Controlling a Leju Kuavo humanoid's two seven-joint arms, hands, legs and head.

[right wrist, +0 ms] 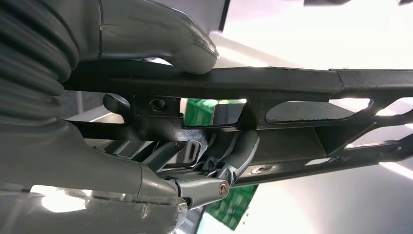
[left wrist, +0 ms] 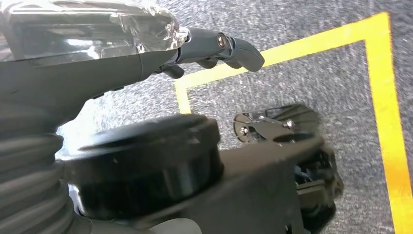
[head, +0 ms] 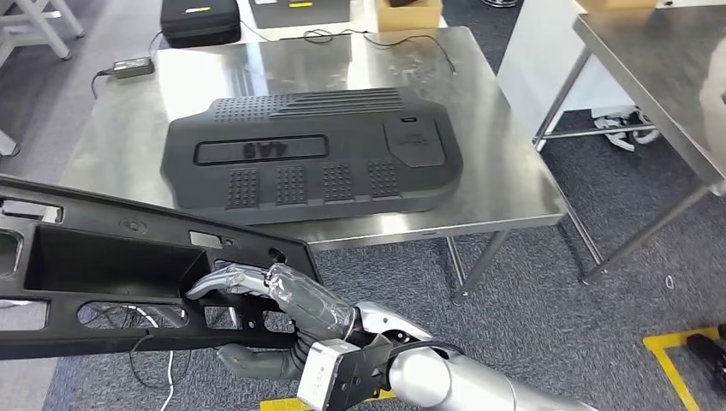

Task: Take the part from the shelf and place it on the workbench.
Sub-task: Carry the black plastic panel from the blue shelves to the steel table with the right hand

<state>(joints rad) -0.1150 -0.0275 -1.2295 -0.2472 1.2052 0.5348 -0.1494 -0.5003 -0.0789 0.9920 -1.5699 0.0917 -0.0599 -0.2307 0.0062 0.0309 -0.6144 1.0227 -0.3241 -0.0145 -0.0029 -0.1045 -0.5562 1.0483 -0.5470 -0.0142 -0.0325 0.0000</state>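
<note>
Part (head: 128, 265) in right hand (head: 282, 321), engine cover (head: 312, 154) across workbench (head: 514, 171) ahead.

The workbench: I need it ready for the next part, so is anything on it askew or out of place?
Nothing looks damaged or spilled. The large black cover lies flat on the workbench, taking up most of its middle. The right hand grips the long black frame part, which tilts short of the near edge.

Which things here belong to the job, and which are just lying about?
Job:
- black frame part, held by right hand
- steel workbench

Lying about:
- black cover panel
- power adapter
- black case
- cardboard box
</note>
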